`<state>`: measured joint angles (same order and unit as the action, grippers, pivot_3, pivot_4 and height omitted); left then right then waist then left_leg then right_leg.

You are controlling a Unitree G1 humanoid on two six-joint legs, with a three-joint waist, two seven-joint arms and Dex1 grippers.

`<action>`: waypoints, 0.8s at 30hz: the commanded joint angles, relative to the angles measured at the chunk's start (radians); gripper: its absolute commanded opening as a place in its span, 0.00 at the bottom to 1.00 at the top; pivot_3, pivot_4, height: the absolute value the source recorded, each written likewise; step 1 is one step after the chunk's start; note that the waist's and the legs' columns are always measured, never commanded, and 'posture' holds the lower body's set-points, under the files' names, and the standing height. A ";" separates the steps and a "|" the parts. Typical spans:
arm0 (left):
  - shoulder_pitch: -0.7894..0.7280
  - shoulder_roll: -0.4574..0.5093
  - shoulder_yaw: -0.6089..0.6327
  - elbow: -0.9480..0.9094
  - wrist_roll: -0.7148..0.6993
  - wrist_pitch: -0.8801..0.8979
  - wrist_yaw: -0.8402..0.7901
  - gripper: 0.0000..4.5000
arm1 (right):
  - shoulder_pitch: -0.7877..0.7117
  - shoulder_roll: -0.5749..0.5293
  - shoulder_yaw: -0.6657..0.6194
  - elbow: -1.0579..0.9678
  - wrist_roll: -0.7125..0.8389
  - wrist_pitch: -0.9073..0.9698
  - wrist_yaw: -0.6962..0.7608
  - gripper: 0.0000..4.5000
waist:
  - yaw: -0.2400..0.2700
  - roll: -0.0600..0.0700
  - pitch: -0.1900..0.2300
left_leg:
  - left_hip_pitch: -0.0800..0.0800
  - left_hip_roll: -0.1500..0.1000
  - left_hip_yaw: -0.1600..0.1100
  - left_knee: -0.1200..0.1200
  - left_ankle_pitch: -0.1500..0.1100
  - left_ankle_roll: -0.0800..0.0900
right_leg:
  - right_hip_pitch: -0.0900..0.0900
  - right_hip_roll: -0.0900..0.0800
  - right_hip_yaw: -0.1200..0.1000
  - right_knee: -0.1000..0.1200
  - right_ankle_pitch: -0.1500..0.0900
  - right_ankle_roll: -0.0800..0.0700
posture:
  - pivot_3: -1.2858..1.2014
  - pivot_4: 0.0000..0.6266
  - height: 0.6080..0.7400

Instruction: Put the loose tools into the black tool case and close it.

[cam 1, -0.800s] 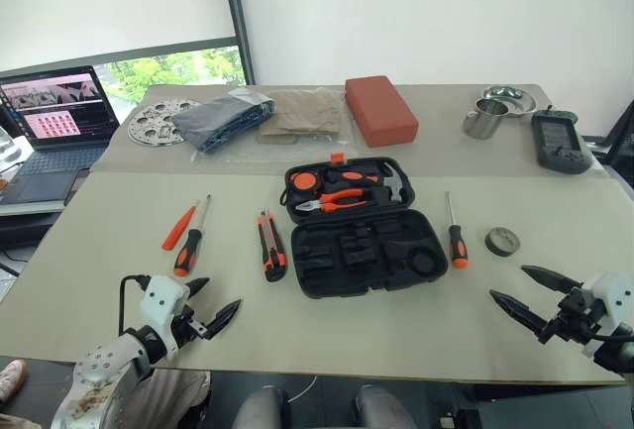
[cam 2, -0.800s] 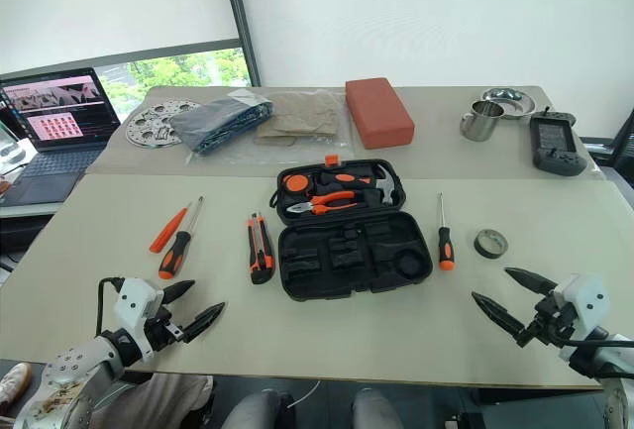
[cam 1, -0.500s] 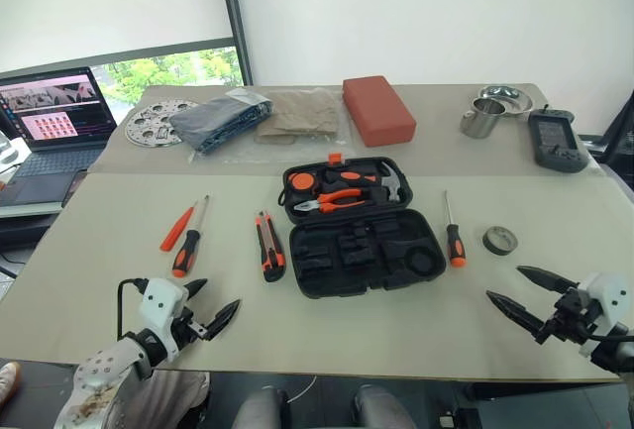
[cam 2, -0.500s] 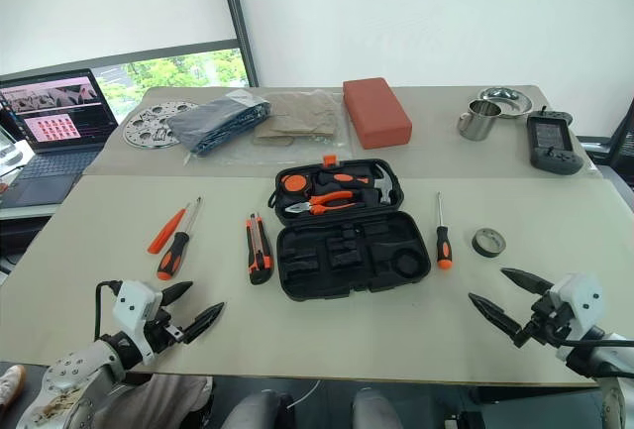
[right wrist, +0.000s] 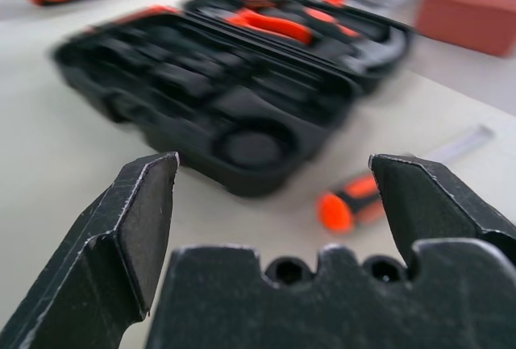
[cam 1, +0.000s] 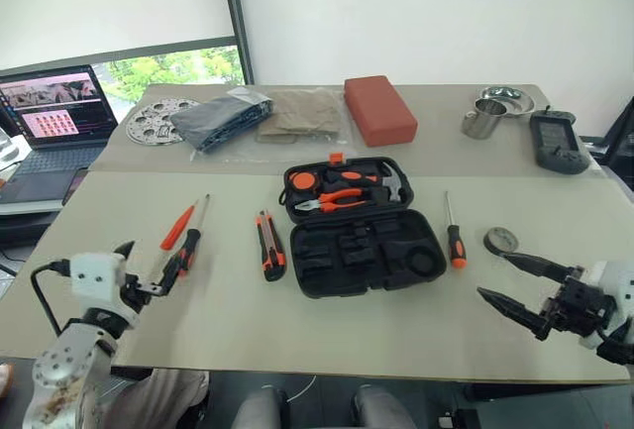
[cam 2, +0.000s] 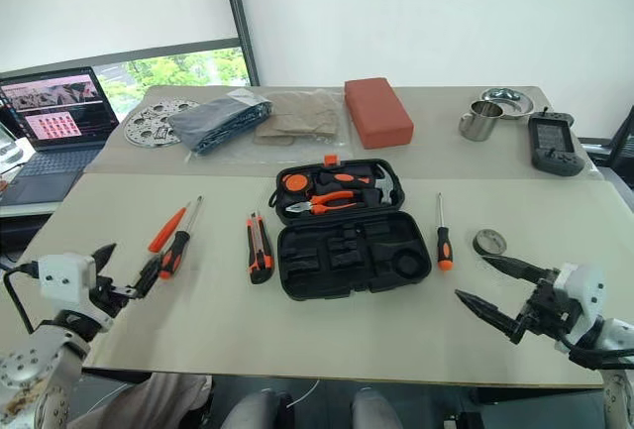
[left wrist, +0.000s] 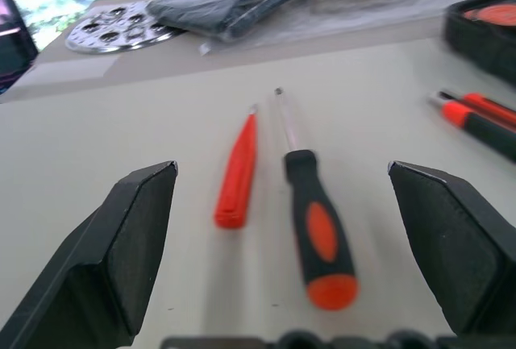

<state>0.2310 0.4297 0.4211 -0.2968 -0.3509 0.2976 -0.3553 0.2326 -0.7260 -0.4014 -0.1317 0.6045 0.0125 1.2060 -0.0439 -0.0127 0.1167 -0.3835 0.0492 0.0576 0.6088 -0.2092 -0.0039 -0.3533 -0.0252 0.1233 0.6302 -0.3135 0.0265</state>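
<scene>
black moulded tool case [cam 1: 360, 227] lies open at the centre of the beige table [cam 1: 238, 320] in the head views. left of it lie the utility knife [cam 1: 269, 245], a black-and-orange screwdriver [cam 1: 188, 241] and an all-orange screwdriver [cam 1: 177, 227]. right of it lie a second black-and-orange screwdriver [cam 1: 453, 233] and the grey roll [cam 1: 500, 241]. left gripper [cam 1: 146, 275] hovers at the near left edge, fingers spread, empty. right gripper [cam 1: 517, 286] hovers near right, fingers spread, empty.

left wrist view: both left-hand screwdrivers lie side by side between the spread fingers [left wrist: 129, 244].

right wrist view: the open case and the right-hand screwdriver's handle lie beyond the spread fingers [right wrist: 137, 228].
</scene>
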 commanded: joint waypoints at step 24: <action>-0.171 -0.009 -0.178 0.114 0.029 0.142 -0.032 0.89 | -0.028 0.000 0.014 -0.239 0.083 0.107 -0.048 1.00 | 0.021 -0.004 0.002 | -0.001 -0.001 -0.001 0.000 0.000 0.000 | 0.000 0.000 -0.002 0.000 0.000 0.000 | 0.52 0.24 0.90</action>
<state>0.0694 0.4191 0.2333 -0.1784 -0.3197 0.4442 -0.3895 0.2138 -0.7199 -0.3629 -0.3366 0.6522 0.1118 1.1656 -0.0234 -0.0169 0.1183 -0.3841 0.0488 0.0563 0.6084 -0.2092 -0.0040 -0.3537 -0.0253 0.1214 0.6300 -0.3130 0.0261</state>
